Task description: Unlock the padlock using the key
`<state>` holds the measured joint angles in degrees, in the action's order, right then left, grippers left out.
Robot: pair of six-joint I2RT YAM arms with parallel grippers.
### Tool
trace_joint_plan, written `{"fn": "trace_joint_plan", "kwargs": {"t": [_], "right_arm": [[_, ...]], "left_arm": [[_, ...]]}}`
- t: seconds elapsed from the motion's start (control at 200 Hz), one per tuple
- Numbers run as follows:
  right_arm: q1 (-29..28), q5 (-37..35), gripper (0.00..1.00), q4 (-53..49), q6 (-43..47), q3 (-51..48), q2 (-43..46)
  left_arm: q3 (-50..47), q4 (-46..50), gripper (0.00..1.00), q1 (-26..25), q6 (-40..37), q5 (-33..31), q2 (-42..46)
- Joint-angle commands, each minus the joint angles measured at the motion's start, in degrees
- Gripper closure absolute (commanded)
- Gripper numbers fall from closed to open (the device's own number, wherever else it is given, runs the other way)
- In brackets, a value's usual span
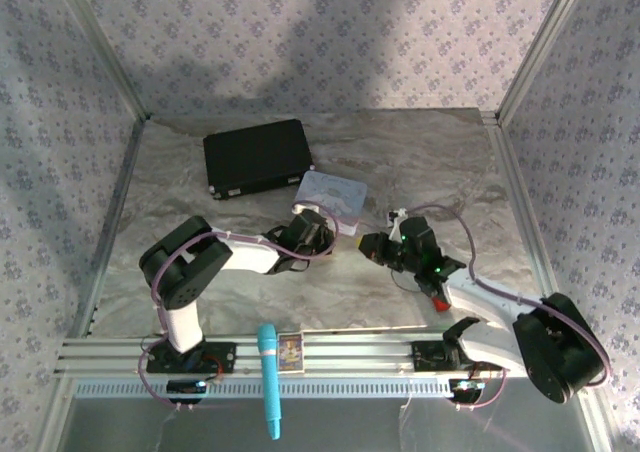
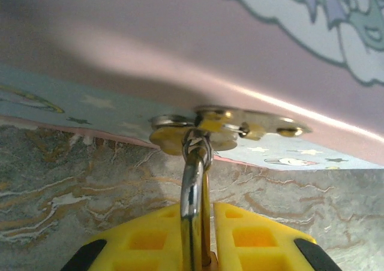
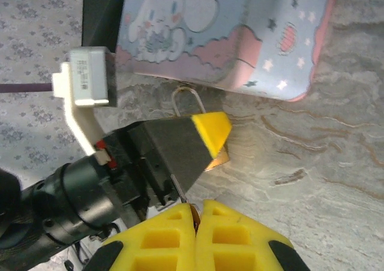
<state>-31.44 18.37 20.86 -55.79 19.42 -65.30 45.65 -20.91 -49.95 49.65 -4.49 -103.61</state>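
Now the left pincer (image 2: 201,218) is narrow, closed on the padlock (image 3: 219,159). The shackle (image 2: 192,187) rises between the yellow fingers (image 2: 252,235) toward 12 o'clock and passes through the brass hasp (image 2: 217,131) of the tin (image 2: 180,43). In the right wrist view the brass body peeks from under that pincer, at 6 o'clock from the tin. The right pincer (image 3: 195,214) has its fingers pressed together; if the key is between them, I cannot tell. From above it is near the left pincer, at 3 o'clock of it. On the tabletop (image 1: 350,147) a black case (image 1: 255,157) lies at 10 o'clock from the tin.
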Motion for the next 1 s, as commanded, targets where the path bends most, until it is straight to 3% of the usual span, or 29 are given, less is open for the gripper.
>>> {"fn": "trace_joint_plan", "kwargs": {"t": [0.0, 0.265, 0.42, 0.615, 0.994], "right_arm": [[0.4, 1.7, 1.00, 8.1, -6.7, -2.8, -3.7], [0.1, 2.3, 1.00, 19.6, -16.7, -6.5, -9.1], [0.1, 0.2, 1.00, 23.9, -20.8, -8.3, -9.3], [0.6, 1.6, 1.00, 24.9, -22.1, -6.4, -10.0], [3.7, 8.0, 1.00, 34.1, -27.3, -5.5, -18.0]], "left_arm": [[-0.4, -1.5, 0.89, -0.4, 10.0, 0.6, 1.2], [-3.4, -13.2, 0.91, -0.4, 29.9, 0.0, 0.8], [-4.0, -14.8, 0.93, -0.7, 34.8, -3.3, 1.0], [-3.3, -19.7, 0.96, -1.0, 42.7, -2.3, -1.4], [-1.2, -20.4, 1.00, -1.9, 47.2, -4.1, -1.6]]}}
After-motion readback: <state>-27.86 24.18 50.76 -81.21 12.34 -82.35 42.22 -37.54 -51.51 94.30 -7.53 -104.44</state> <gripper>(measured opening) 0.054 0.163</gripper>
